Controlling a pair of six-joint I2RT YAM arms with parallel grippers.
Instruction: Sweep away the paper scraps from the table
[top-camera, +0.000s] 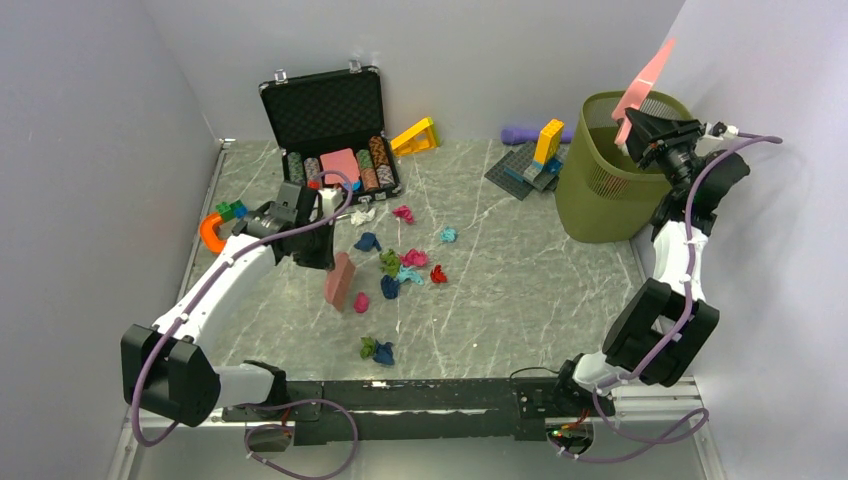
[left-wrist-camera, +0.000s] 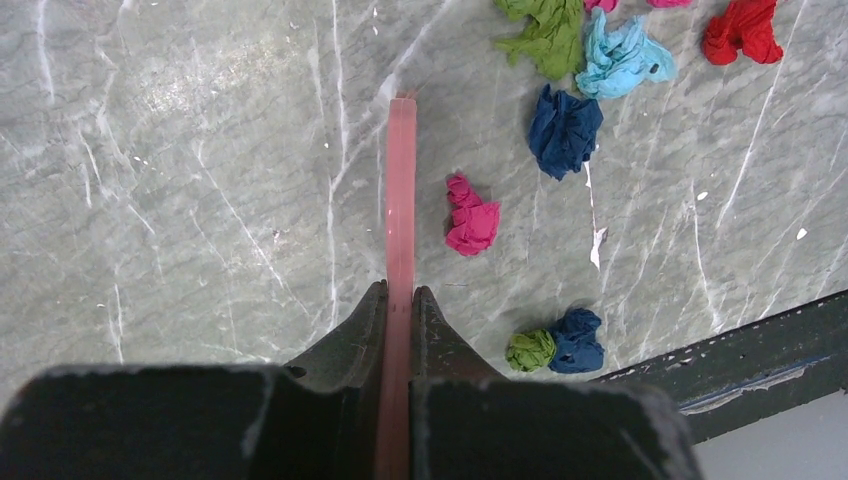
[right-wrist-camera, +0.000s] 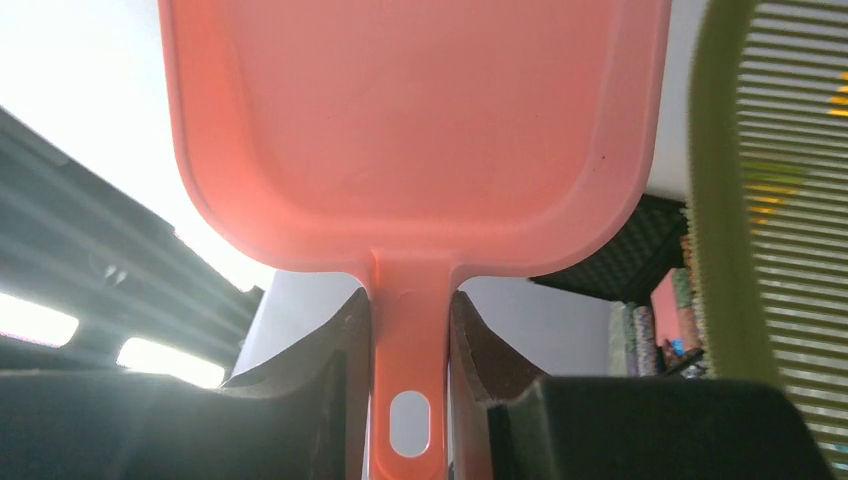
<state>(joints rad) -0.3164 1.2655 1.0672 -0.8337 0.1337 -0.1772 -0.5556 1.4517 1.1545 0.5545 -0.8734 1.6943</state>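
Note:
Several paper scraps (top-camera: 400, 265) in magenta, teal, navy, green, red and white lie scattered mid-left on the marbled table (top-camera: 520, 290). My left gripper (top-camera: 318, 250) is shut on a pink flat board (top-camera: 340, 281) that stands on edge just left of the scraps. In the left wrist view the board (left-wrist-camera: 401, 190) runs edge-on out of my gripper (left-wrist-camera: 400, 292); a magenta wad (left-wrist-camera: 471, 216) lies just right of it, and a green and navy pair (left-wrist-camera: 556, 343) lies nearer. My right gripper (top-camera: 645, 125) is shut on a pink dustpan (top-camera: 645, 80) held over the green bin; its handle (right-wrist-camera: 410, 330) sits between the jaws.
An olive green mesh bin (top-camera: 612, 170) stands at the right rear. An open black case (top-camera: 330, 130) with poker chips stands at the back left. Toy blocks (top-camera: 530, 160) and a yellow piece (top-camera: 415, 137) lie along the back wall. An orange arch (top-camera: 212, 232) lies at the left wall. A black rail (left-wrist-camera: 750, 350) edges the front.

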